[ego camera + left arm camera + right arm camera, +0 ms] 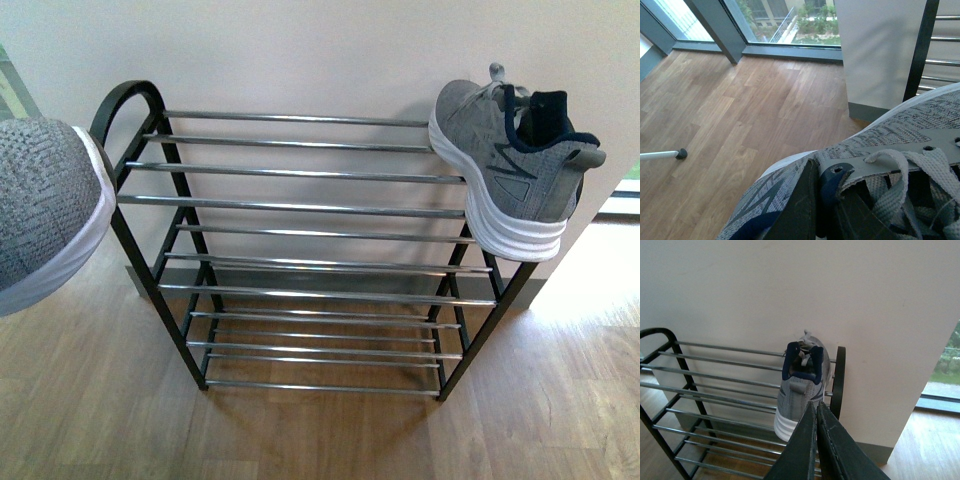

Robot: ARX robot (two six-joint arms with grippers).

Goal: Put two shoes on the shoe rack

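Far left in the front view: the left shoe (45, 205), grey knit with a thick white sole, up in the air just outside the rounded black side frame of the shoe rack (300, 207). From the left wrist: left gripper (827, 201) clamped on that shoe's navy collar beside loose grey laces, one dark finger (802, 202) against the collar. Beyond it, wooden floor (740, 110), a white rod (660, 155) with a black tip lying on the boards, a tall window (790, 20) onto greenery and a building. Middle: tiers of chrome rods, pale wall (300, 50) behind. Right: the right shoe (515, 165) resting on the top tier's right end, toe toward the wall, heel toward the front, dark angular lines across its side. Right gripper (816, 407) with fingers pressed flat together, well back from that heel, clear of the shoe.
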